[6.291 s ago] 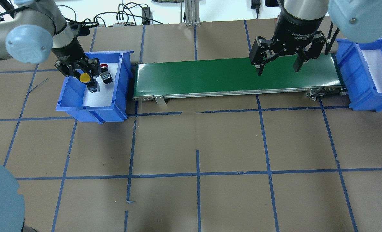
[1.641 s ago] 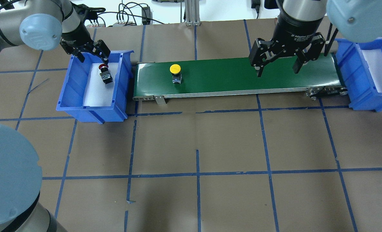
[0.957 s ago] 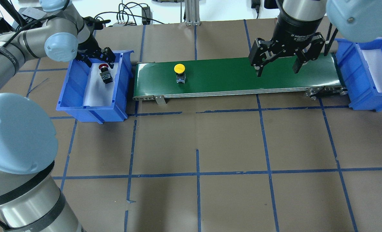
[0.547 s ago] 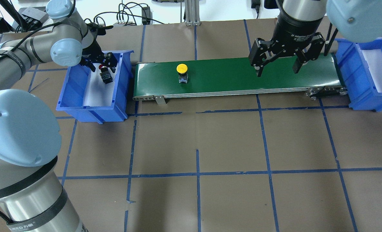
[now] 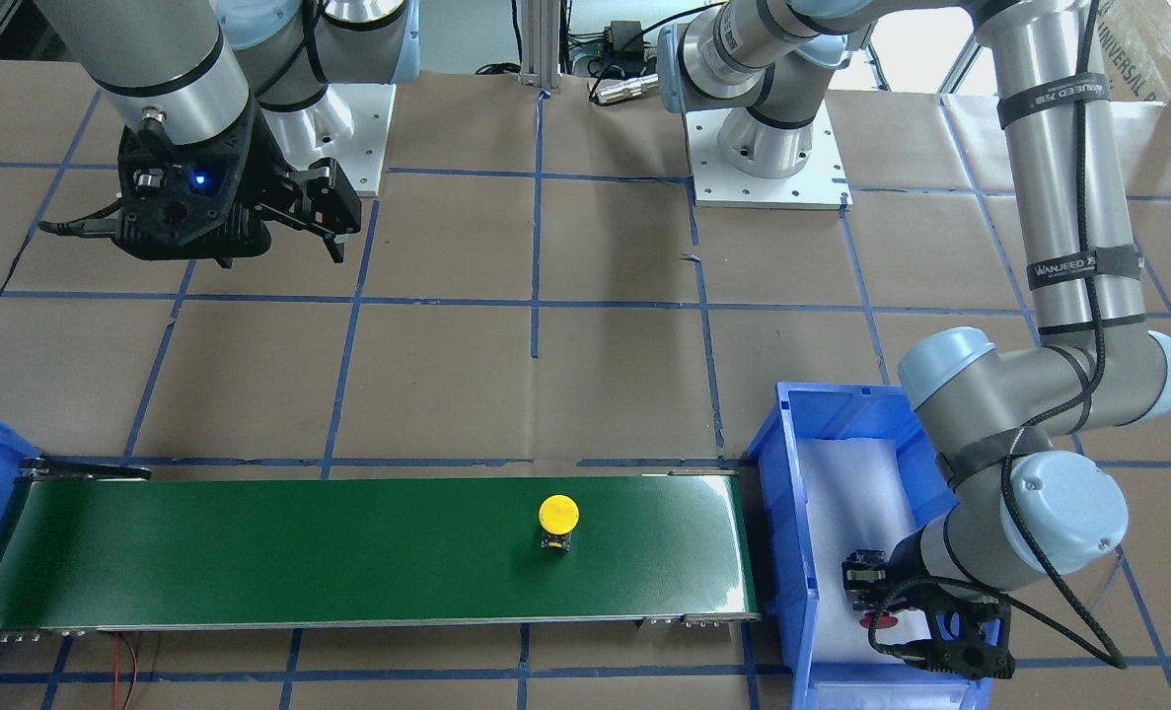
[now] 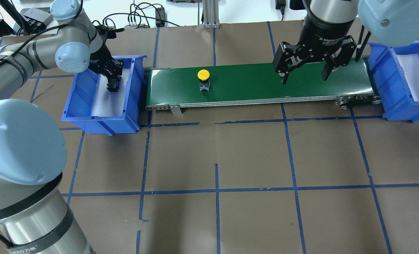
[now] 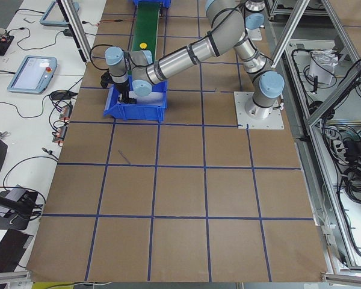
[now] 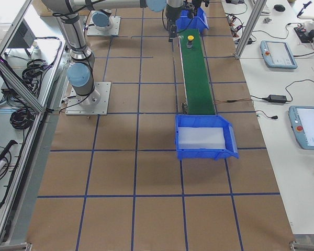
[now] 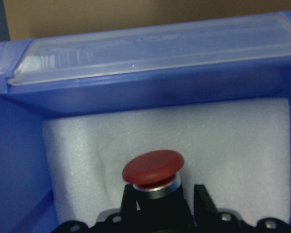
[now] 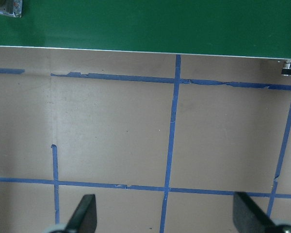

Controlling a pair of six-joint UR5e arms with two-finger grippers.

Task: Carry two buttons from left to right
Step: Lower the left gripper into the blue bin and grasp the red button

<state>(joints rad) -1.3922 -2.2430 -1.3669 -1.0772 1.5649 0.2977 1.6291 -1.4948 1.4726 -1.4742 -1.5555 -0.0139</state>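
The yellow button (image 6: 203,75) stands upright on the green conveyor belt (image 6: 258,83), left of its middle; it also shows in the front view (image 5: 557,517). The red button (image 9: 153,168) sits on white foam in the left blue bin (image 6: 100,120). My left gripper (image 6: 112,75) is down in that bin, and its fingers (image 9: 128,203) are closing around the button's black body below the red cap. My right gripper (image 6: 303,75) hangs open and empty above the bare table beside the belt; its fingertips (image 10: 87,213) show wide apart in the right wrist view.
A second blue bin (image 6: 403,86) with white foam stands at the belt's right end. The belt's frame and rollers (image 6: 357,100) lie between the bins. Brown paper with blue tape lines (image 6: 216,190) covers the table in front.
The yellow button has ridden further right along the belt. My left gripper has come down over the red button and is closing on it. The right arm has not moved.
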